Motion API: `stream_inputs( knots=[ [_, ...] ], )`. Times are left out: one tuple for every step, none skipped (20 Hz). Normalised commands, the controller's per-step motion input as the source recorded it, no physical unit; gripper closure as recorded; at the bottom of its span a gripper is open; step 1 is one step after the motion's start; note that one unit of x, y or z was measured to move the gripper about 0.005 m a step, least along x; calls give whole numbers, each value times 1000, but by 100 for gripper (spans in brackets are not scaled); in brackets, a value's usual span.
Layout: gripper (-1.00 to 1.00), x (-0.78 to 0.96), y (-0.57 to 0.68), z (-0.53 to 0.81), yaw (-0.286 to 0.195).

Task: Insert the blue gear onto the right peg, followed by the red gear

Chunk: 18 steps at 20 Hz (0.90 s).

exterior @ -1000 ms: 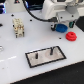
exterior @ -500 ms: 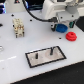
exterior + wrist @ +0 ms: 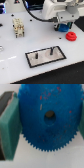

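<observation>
White tabletop (image 3: 15,62) carries everything, against a dark background. Plate (image 3: 46,56), grey with a black rim, lies on it, the right peg (image 3: 50,50) rising from it. Beyond the plate, toward the exterior view's right, the gripper (image 3: 63,27) is clamped on the blue gear (image 3: 47,118), green pads (image 3: 9,128) pressing its rim. Just beside lies the red gear (image 3: 71,36).

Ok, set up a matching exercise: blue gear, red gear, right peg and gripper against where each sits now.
Things:
1. blue gear
2. red gear
3. right peg
4. gripper

Places:
A. upright on the grey plate
B. lying on the white table, at the exterior view's right
C. filling the wrist view, between the fingers
D. low over the table, beside the red gear

Pairs: 1-C, 2-B, 3-A, 4-D
</observation>
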Motion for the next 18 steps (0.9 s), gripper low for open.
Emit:
stream_inputs(
  knots=[
    [100,209,-151,490,0],
    [100,261,-170,554,0],
    [100,260,-154,575,0],
    [100,287,-159,586,0],
    [100,311,-186,581,0],
    [100,389,-240,545,0],
    [100,396,-260,555,0],
    [100,410,-265,540,0],
    [100,410,-277,512,0],
    [100,436,-299,486,0],
    [100,447,-319,498,0],
    [100,441,-343,469,0],
    [100,439,-360,449,0],
    [100,482,-270,440,0],
    [100,474,-383,399,0],
    [100,562,-394,429,0],
    [100,584,-391,431,0],
    [100,630,-352,404,0]
  ],
)
